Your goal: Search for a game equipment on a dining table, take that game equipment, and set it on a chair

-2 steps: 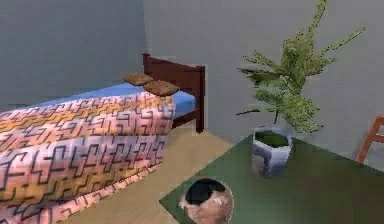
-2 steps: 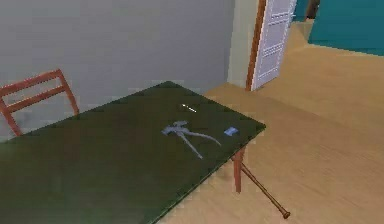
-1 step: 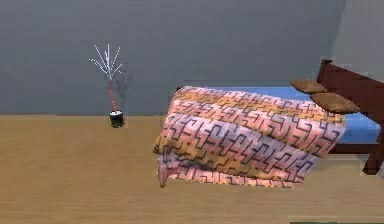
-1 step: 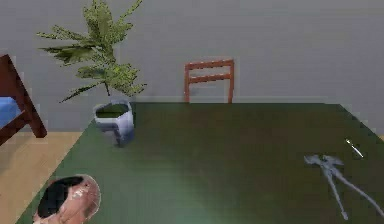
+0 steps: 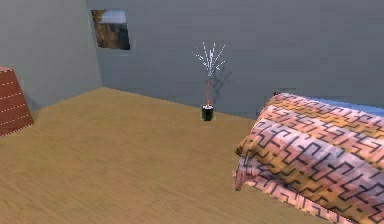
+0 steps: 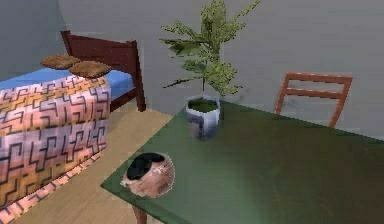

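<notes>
The task looks to be at its search stage. In my judgement nothing has been taken or set down yet, so the finding, the taking and the placing on the chair are all left. I cannot tell the tool's state or whether it holds anything, and there is nothing to fix places against it.

In the arm side view, one green surface (image 6: 290, 170) lies nearest. At its near corner sits one round pale-tan object (image 6: 149, 175) with dark patches. I cannot tell whether this is the game equipment, and nothing else there suggests it. Farther in on the surface stands one potted plant (image 6: 205, 108). Beyond the far edge is one wooden chair (image 6: 315, 92), its seat hidden. To that view's left is one bed (image 6: 50, 120) with a patterned blanket and two brown pillows (image 6: 78, 66).

In the forward view, past bare floor, stand one dresser (image 5: 12, 100), one dark vase of twigs (image 5: 208, 100) and one wall picture (image 5: 111, 29).
</notes>
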{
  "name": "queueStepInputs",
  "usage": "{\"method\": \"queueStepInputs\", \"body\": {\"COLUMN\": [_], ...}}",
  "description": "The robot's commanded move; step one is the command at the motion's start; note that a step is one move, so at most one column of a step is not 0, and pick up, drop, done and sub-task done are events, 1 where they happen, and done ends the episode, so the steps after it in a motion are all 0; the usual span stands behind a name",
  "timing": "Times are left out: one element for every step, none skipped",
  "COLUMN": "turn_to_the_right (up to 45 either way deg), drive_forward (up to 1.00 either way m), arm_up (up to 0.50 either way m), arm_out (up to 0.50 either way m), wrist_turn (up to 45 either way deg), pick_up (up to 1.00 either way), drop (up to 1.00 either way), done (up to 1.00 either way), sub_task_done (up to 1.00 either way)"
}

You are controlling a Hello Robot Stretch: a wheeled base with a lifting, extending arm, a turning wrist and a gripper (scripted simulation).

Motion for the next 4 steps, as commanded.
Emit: {"method": "queueStepInputs", "body": {"turn_to_the_right": [0.0, 0.0, 0.0, 0.0], "drive_forward": [0.0, 0.0, 0.0, 0.0], "arm_up": [0.5, 0.28, 0.0, 0.0], "arm_out": [0.0, 0.0, 0.26, 0.0], "wrist_turn": [0.0, 0.0, 0.0, 45.0], "pick_up": [0.0, 0.0, 0.0, 0.0], "drop": [0.0, 0.0, 0.0, 0.0], "done": [0.0, 0.0, 0.0, 0.0], "sub_task_done": [0.0, 0.0, 0.0, 0.0]}}
